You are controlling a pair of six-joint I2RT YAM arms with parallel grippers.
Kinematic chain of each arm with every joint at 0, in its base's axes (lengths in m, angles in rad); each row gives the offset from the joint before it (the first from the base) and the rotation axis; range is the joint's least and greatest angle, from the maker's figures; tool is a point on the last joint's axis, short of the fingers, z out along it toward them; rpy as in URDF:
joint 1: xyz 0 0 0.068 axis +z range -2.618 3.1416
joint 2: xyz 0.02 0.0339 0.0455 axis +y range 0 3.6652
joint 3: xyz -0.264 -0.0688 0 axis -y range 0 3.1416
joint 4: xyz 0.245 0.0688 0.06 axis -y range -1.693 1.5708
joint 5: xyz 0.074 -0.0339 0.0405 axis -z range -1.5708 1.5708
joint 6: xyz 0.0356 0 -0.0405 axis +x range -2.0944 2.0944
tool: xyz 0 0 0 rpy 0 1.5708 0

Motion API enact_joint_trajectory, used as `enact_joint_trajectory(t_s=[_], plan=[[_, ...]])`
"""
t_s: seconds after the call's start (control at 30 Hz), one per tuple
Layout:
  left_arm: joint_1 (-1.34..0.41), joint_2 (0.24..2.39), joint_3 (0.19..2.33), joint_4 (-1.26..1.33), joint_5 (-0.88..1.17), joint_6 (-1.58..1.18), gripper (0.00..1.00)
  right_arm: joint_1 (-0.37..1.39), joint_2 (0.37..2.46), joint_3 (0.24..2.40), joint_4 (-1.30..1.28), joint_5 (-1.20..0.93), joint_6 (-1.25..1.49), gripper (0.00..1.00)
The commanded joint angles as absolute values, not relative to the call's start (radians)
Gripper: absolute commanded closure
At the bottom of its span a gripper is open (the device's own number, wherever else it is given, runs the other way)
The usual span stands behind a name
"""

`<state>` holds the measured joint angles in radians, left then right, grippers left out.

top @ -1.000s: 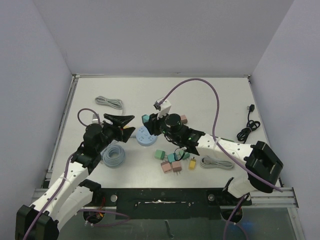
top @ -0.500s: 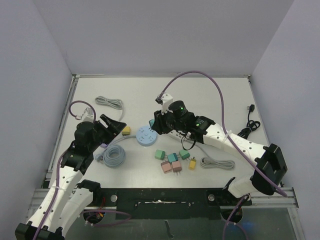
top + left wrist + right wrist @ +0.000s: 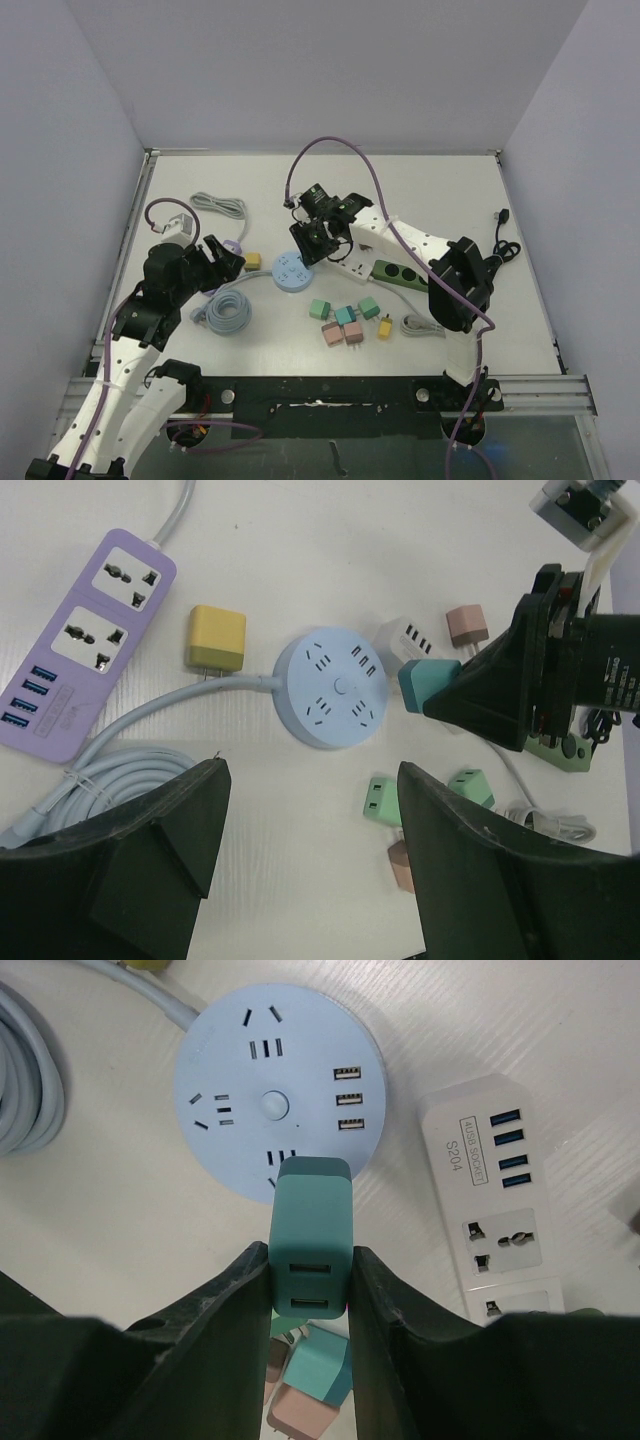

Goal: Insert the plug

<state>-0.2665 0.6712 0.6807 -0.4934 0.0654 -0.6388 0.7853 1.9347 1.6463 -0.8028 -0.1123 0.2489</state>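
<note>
My right gripper (image 3: 310,1260) is shut on a teal plug (image 3: 311,1235), which also shows in the left wrist view (image 3: 427,683). It holds the plug just over the near rim of the round blue power strip (image 3: 270,1110), above a two-slot socket. I cannot tell whether the prongs touch. In the top view the right gripper (image 3: 312,240) hangs over the strip's (image 3: 292,270) back right edge. My left gripper (image 3: 310,780) is open and empty, above the table to the left of the strip (image 3: 333,687), and it shows in the top view (image 3: 222,262).
A purple power strip (image 3: 85,645) and a yellow plug (image 3: 217,638) lie left of the round strip. A white USB strip (image 3: 490,1195) and a green strip (image 3: 400,272) lie to its right. Several green and pink plugs (image 3: 345,320) lie in front. A coiled blue cable (image 3: 228,312) lies front left.
My right arm has swung toward the back while its gripper stayed over the round strip with the teal plug. My left gripper has pulled back to the left.
</note>
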Motion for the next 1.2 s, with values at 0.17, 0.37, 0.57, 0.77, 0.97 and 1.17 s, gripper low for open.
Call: enact_joint_trajectory(t_s=[0.17,0.37,0.57,0.77,0.97,1.17], plan=[[-0.262,0.703,0.661,-0.433,0.140,-0.588,0.34,0.793,2.036,1.850,-0.966,-0.112,0.219,1.00],[-0.265,0.686,0.621,-0.415,0.131,-0.597,0.34,0.800,2.096,1.927,-1.032,-0.129,0.202,1.00],[-0.270,0.681,0.618,-0.420,0.108,-0.601,0.34,0.806,2.148,1.985,-1.070,-0.140,0.199,1.00],[-0.271,0.686,0.612,-0.418,0.088,-0.617,0.34,0.818,2.162,1.993,-1.066,-0.158,0.203,1.00],[-0.272,0.702,0.552,-0.355,0.069,-0.727,0.34,0.810,2.155,1.991,-1.049,-0.133,0.231,1.00],[-0.270,0.743,0.494,-0.223,0.070,-0.811,0.37,0.792,2.124,1.980,-1.039,-0.052,0.273,1.00]])
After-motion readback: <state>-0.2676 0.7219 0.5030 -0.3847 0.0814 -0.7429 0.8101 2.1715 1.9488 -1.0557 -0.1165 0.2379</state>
